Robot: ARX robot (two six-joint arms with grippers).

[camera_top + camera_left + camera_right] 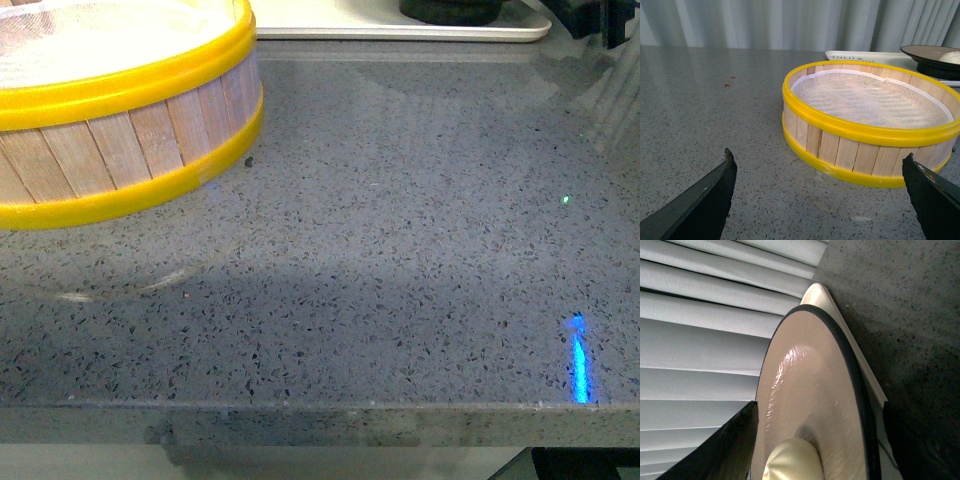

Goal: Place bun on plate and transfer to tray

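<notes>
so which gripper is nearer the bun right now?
Right. The right gripper straddles the plate holding the bun. The left gripper faces the steamer basket, with the bun far beyond it.

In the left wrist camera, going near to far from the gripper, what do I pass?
Left gripper fingertips, bare grey counter, empty steamer basket, cream tray with the plate holding the bun, then the curtain.
</notes>
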